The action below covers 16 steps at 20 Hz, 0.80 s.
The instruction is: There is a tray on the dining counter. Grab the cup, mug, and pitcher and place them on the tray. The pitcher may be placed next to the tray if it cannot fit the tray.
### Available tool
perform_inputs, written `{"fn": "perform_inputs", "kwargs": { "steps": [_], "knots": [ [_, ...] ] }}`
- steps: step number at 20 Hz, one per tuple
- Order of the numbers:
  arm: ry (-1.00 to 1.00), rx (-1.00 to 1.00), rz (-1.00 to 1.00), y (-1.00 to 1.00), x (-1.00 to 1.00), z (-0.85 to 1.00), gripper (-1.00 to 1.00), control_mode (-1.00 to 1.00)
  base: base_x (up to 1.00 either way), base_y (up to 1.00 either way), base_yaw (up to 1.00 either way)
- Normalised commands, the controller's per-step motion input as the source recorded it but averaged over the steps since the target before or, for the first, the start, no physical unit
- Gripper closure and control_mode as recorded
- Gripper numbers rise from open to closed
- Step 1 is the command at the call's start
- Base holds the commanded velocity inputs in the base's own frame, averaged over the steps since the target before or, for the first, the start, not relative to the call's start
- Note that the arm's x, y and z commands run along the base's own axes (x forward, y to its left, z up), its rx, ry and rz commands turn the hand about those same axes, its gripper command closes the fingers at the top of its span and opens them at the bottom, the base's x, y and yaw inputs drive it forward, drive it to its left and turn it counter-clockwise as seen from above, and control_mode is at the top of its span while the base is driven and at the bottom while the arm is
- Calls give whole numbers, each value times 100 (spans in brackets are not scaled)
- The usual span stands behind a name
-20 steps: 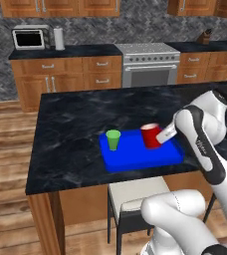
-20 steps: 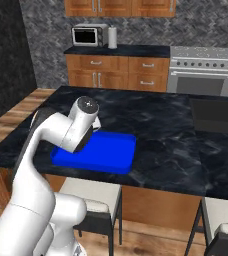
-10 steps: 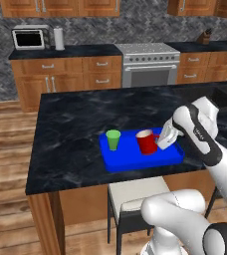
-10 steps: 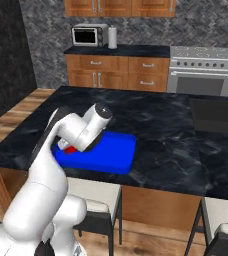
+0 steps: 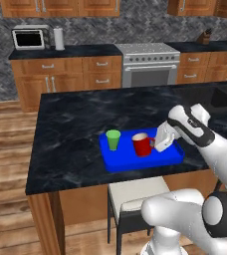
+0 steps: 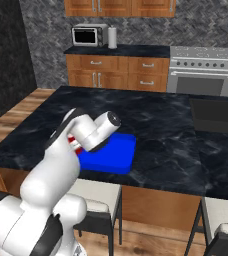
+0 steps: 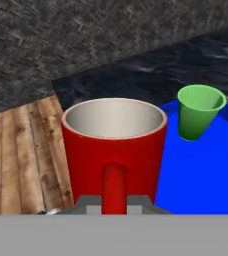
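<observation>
Gripper (image 5: 157,145) clenched on handle of red mug (image 5: 142,145) (white inside), mug upright over blue tray (image 5: 135,162). Green cup (image 5: 113,140) upright on tray, apart from mug.

I see a red mug (image 5: 143,144) with a white inside, a green cup (image 5: 113,139), a bright blue tray (image 5: 123,160), and a black counter (image 5: 75,129) with white veins.

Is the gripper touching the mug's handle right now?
Touching. In the hand view the gripper is closed on the mug handle, which runs straight down between the finger tips with no gap.
</observation>
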Motion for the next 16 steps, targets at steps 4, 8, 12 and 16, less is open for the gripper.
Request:
{"fn": "perform_inputs", "kwargs": {
  "steps": [4, 8, 12, 16],
  "knots": [
    [0, 10, 5, 0, 54, -27, 100, -100, 0, 0, 0],
    [0, 3, 3, 0, 33, -20, 100, -100, 0, 0, 0],
    [0, 0, 2, 14, 17, -16, 100, -100, 0, 0, 0],
    [0, 0, 2, 16, 20, -18, 100, -100, 0, 0, 0]
  ]
}}
